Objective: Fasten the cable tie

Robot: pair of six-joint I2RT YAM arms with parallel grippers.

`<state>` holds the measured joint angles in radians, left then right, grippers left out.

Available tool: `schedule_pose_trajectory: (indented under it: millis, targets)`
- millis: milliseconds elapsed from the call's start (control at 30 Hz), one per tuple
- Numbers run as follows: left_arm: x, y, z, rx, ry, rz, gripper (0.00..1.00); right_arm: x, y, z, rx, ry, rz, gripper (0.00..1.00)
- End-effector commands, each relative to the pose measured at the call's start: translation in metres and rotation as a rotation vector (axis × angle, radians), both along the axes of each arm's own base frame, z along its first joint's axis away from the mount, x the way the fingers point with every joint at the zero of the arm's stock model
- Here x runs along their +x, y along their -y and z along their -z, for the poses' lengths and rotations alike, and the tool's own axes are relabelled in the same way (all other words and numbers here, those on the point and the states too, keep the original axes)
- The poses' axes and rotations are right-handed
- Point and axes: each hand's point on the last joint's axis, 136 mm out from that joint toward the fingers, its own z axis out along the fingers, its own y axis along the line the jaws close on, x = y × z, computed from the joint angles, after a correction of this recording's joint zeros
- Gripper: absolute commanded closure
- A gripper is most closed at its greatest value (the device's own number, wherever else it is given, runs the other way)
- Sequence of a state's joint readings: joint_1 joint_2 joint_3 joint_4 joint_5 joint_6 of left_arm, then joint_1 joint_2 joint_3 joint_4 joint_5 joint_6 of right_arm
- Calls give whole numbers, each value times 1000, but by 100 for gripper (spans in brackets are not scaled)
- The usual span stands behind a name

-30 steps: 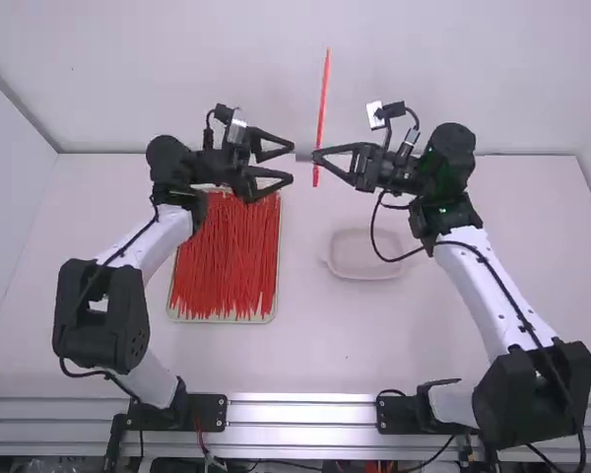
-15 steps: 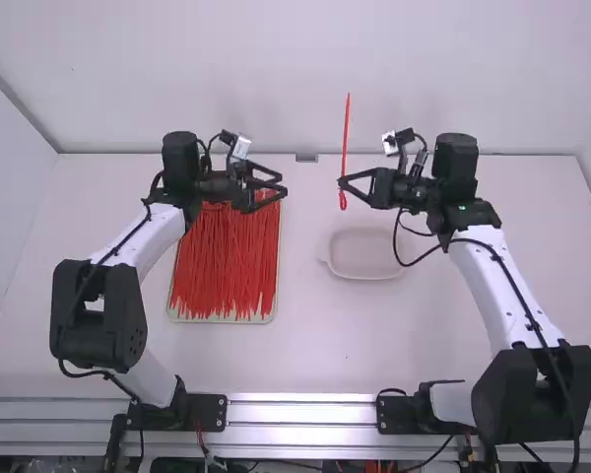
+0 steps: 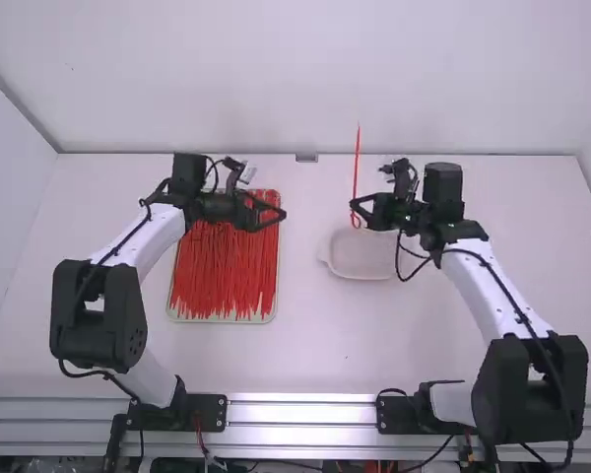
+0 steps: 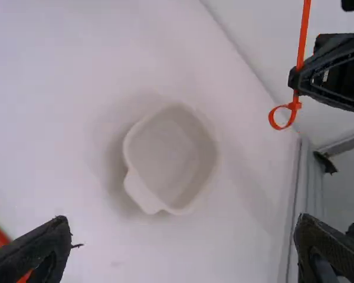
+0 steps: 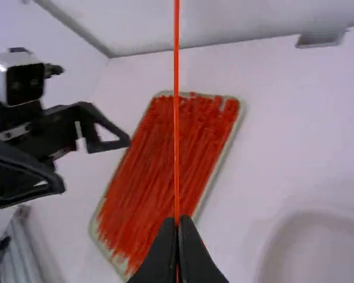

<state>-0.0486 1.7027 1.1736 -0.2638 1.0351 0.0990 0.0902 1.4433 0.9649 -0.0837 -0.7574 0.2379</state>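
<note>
A smooth, orange-red plastic cable tie (image 3: 356, 158) above a translucent, matt plastic container (image 3: 364, 258); beside the container, glossy plastic spare ties (image 3: 227, 261) on the matt white table (image 3: 305, 325).

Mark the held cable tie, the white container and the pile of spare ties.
cable tie (image 5: 176, 118): right wrist view, middle of the strap.
white container (image 4: 168, 156): left wrist view, bare inside floor.
pile of spare ties (image 3: 227, 261): high view, middle of the pile.
</note>
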Motion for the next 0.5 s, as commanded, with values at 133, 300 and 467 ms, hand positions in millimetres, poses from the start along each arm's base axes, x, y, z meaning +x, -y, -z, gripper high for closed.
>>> schedule_pose_trajectory:
  millis: [133, 300, 467]
  targets:
    - [7, -18, 22, 145, -19, -75, 1, -1, 32, 52, -60, -71, 170, 100]
    - [8, -26, 33, 208, -47, -114, 1, -3, 55, 88, -108, -109, 319, 100]
    - [8, -30, 35, 220, -54, -124, 1, -8, 59, 110, -145, -101, 412, 100]
